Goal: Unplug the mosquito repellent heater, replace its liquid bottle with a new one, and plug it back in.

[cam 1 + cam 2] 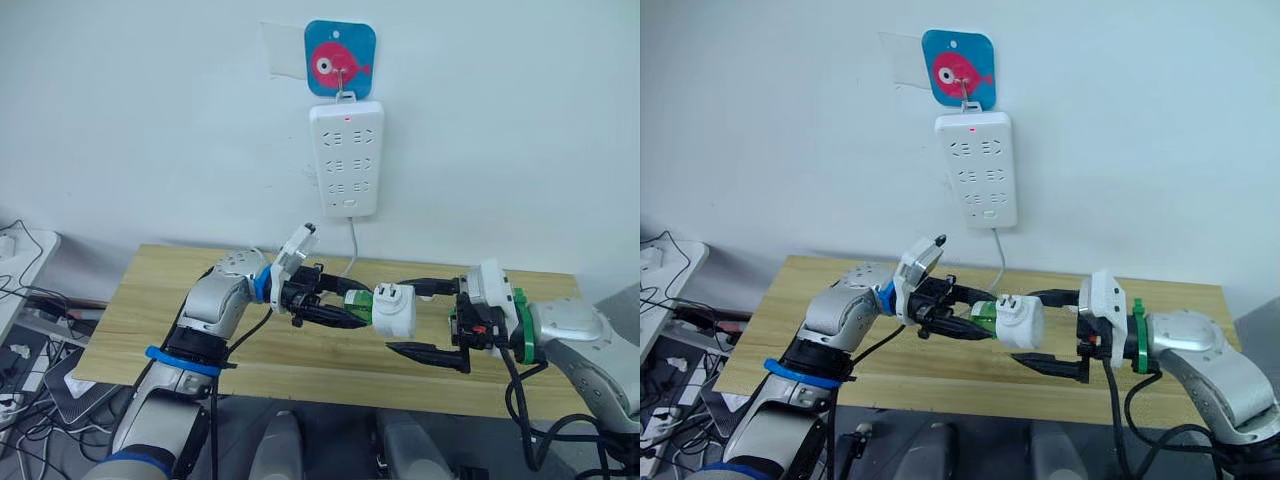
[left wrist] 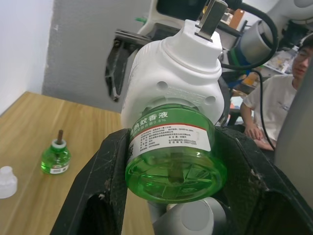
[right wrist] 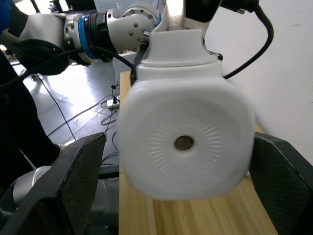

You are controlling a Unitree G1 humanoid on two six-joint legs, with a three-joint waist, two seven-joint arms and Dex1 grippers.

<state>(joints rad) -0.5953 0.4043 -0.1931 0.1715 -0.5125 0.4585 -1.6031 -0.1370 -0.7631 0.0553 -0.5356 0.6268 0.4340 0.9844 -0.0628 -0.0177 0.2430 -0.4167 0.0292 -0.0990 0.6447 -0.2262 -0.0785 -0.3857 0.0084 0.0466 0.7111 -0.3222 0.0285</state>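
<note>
Two grippers meet over the near edge of your wooden table [image 1: 300, 370], and the mosquito repellent heater [image 1: 396, 309] hangs between them, unplugged and off the surface. Your left gripper [image 1: 345, 305] is clamped on the green liquid bottle [image 2: 173, 156] still seated in the heater's base — one black finger [image 2: 105, 186] presses each side of it. Your right gripper [image 1: 425, 322] is spread wide around the heater's white body; its fingers [image 3: 73, 181] stand clear on both sides, not touching. The heater lies sideways with its plug prongs [image 2: 210, 17] tilted upward. Farther back on the table stand a second green bottle [image 2: 55, 157] with its wick bare and, just beside it, a small white cap [image 2: 7, 181]. On the wall behind hangs the white power strip [image 1: 346, 158] under a blue fish hook plate [image 1: 340, 60] — its cord drops toward the table.
</note>
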